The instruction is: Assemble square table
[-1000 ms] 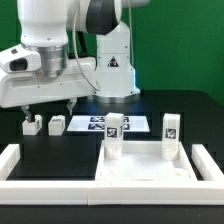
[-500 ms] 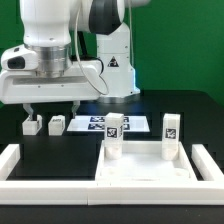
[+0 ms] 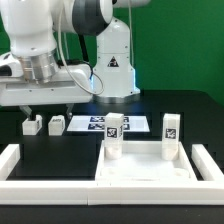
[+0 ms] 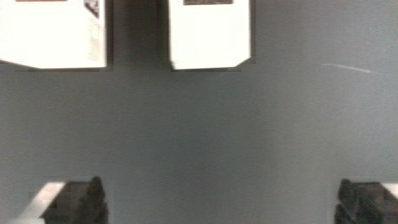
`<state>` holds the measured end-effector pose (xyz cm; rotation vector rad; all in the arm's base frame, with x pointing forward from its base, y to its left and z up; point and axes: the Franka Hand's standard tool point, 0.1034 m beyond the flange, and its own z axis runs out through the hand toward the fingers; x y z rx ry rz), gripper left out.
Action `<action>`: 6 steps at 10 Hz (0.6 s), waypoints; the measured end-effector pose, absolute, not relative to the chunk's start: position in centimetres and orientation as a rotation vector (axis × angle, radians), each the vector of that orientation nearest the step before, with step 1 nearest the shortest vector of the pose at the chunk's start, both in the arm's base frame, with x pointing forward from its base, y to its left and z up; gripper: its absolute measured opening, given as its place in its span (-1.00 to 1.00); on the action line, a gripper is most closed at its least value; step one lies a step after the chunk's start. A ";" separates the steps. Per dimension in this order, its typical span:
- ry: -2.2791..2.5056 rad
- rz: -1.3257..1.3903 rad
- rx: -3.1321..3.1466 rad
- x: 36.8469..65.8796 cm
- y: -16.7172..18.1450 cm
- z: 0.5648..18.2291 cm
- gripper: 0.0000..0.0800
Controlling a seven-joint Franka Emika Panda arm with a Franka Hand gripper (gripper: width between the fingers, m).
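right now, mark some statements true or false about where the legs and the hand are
1. The hand is open and holds nothing. True.
2. Two upright legs stand at the far corners of the square table slab. True.
3. All four legs are on the slab. False: two loose legs sit on the dark table, off the slab.
4. The hand is above the marker board. False: it hangs over the loose legs, to the exterior view's left of the board.
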<state>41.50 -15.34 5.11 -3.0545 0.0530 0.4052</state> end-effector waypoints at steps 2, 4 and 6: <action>0.039 0.578 -2.990 41.0 -14.7 5.1 0.62; 0.031 0.800 -2.903 40.6 -13.9 4.7 0.62; 0.014 1.048 -2.814 39.1 -14.1 3.8 0.62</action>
